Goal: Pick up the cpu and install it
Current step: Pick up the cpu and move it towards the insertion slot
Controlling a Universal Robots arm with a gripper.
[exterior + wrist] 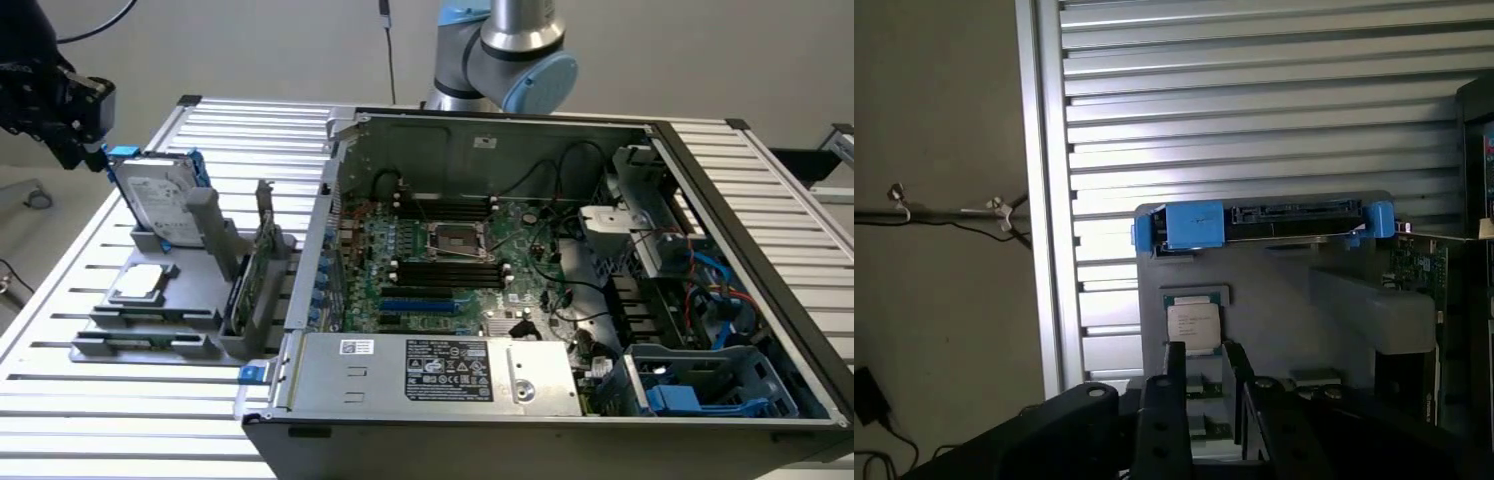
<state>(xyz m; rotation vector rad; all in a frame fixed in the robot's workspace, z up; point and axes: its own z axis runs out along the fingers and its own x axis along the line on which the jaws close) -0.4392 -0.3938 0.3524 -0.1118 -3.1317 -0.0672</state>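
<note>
Wrist view puts your pincer [1204,400] above the small square cpu with the silvery metal lid and pale tan edge [1192,326]. The dark fingers stand a little apart with nothing between them, so you are gripping nothing. The chip lies flat in its pocket on the matt grey plastic rack [1294,320], below the big silver hard drive with blue plastic brackets [1274,215], which stands on edge in the same rack.

By my reading the job is at its very start: the chip is not lifted, and both the pick-up and the fitting are left to do. In the exterior view the dark metal-framed square socket [454,240] sits on the green circuit board [534,270] inside the open grey steel computer case [494,140], well apart from the rack. Both rest on the ribbed aluminium surface [80,400].
</note>
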